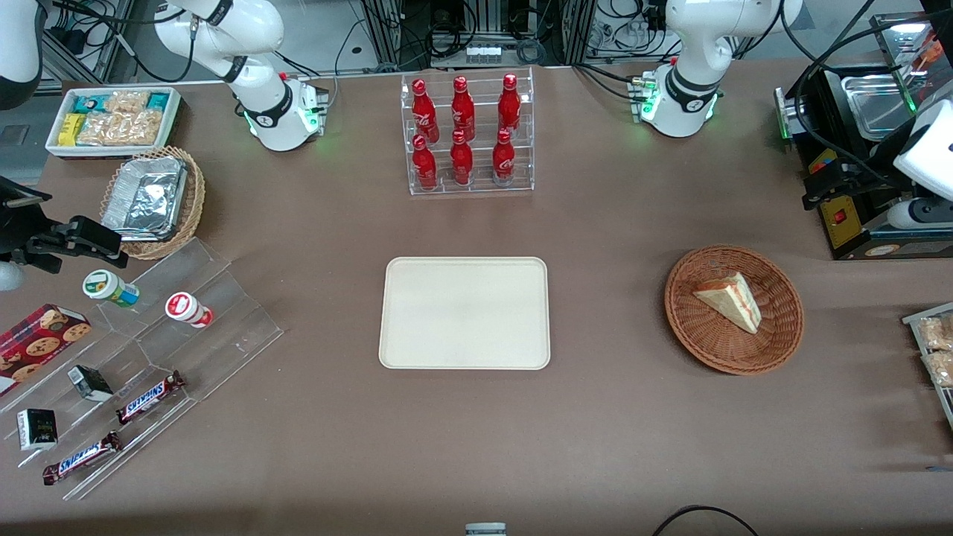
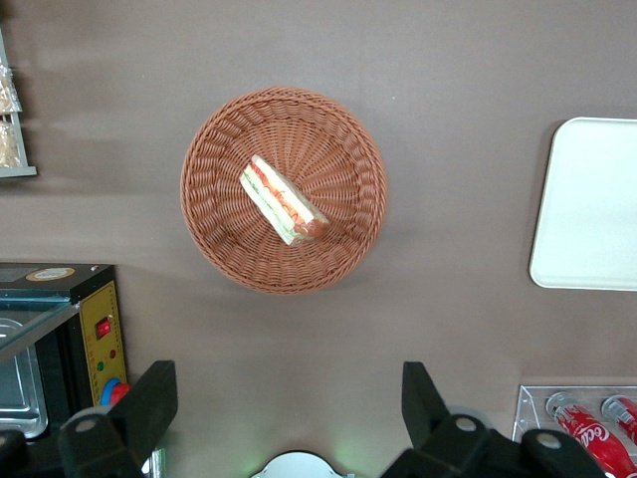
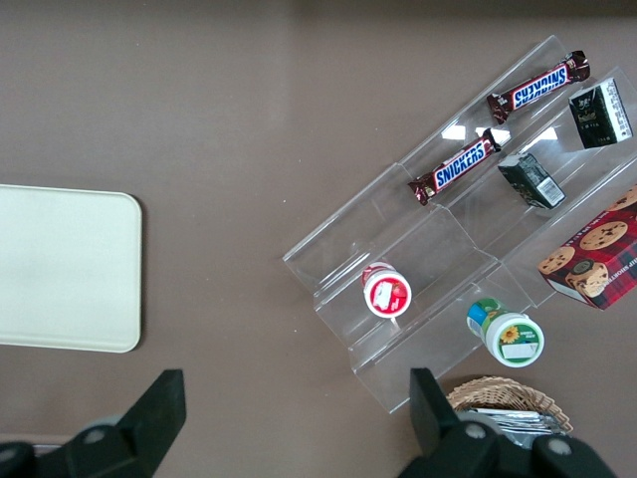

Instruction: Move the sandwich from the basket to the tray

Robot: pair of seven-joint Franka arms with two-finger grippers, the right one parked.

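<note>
Your sandwich (image 2: 284, 202) lies on its side in the basket (image 2: 214, 149), filling edge up and clear to grasp. The empty tray (image 1: 465, 313) waits beside it on the surface. Your end effector (image 2: 289, 408) hangs high above, near the basket, fingers spread wide, holding nothing.

The left arm's gripper (image 2: 289, 403) hangs high above the brown table (image 2: 448, 119) with its two dark fingers (image 2: 149, 403) spread wide and holding nothing. The reddish-brown wicker basket (image 2: 214, 149) sits on the table with the sandwich (image 2: 282, 202) lying in its middle, red and green filling showing along one long edge. Well apart from the basket lie the cream tray (image 2: 587, 204), a rack of red cola bottles (image 2: 587, 423) and a black appliance with a yellow panel (image 2: 100, 334).
</note>
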